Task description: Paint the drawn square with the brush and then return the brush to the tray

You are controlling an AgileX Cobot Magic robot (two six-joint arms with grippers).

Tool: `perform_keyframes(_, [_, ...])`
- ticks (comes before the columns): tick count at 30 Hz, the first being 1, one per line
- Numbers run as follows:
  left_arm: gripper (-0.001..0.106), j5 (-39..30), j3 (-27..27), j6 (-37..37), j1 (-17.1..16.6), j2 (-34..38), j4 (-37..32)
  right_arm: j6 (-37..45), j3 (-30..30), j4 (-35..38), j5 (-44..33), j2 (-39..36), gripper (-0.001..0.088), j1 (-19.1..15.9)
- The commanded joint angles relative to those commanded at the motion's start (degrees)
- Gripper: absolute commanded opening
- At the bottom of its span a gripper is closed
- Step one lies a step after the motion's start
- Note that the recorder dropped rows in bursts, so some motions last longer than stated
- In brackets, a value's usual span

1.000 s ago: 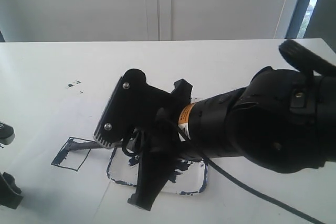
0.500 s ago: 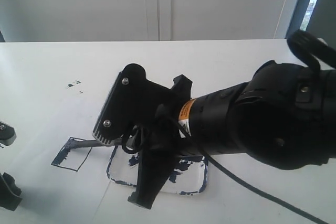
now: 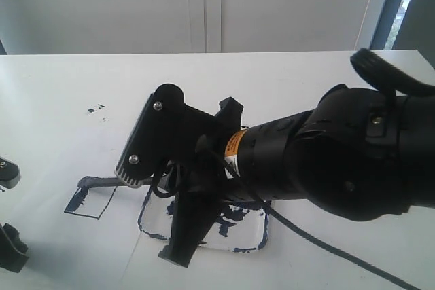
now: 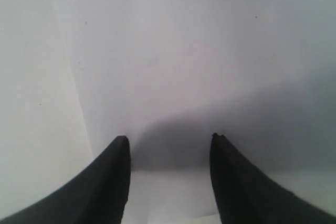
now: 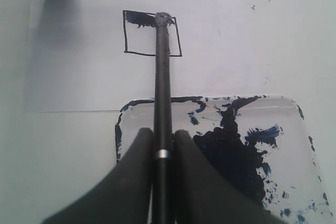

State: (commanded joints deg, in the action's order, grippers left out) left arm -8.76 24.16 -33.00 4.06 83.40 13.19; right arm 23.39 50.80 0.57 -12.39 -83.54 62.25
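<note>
The flat, matte white table (image 3: 306,73) lies under everything, and on it is a thin white paper sheet (image 5: 79,77) with crisp straight edges. My bulky right arm (image 3: 340,161), black with a smooth hard shell and an orange label band, stretches over it from the right.

Beside the paper's edge sits the shallow clear-white plastic tray (image 5: 299,150). It has rounded corners and is blotched and spattered with glossy dark blue-black paint.

My right gripper (image 5: 163,131) has its tapered black fingers clamped on the long, thin black brush (image 5: 161,93), just by a narrow silver ring on the shaft. The brush runs out over the tray's rim and across the paper. Its wet tip touches one edge of the small, skewed, black-outlined drawn square (image 5: 142,38), where a ragged dark smear lies. The rest of the square is bare white.

My left gripper (image 4: 169,139) hangs over plain paper with its dark jaws apart and nothing between them.

In the exterior view my arm hides most of the tray and the brush shaft. The brush's rear end is cut off in the right wrist view.
</note>
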Motion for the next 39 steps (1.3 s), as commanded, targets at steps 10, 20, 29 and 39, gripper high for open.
perform_keyframes(10, [0.052,0.0,0.0,0.0,0.0,0.0,0.0,0.0,0.0,0.0,-1.2,0.0,0.0000,0.0])
perform_keyframes(20, [0.052,0.0,0.0,0.2,0.0,0.0,0.0,0.0,0.0,0.2,-1.1,0.0,0.0000,1.4])
perform_keyframes(29, [0.052,0.0,0.0,0.2,0.0,0.0,0.0,0.6,0.0,-0.2,-1.1,0.0,0.0000,2.9])
perform_keyframes(39, [0.052,-0.2,0.0,0.5,0.0,0.0,0.0,0.6,0.0,-0.6,1.1,0.0,0.0000,0.6])
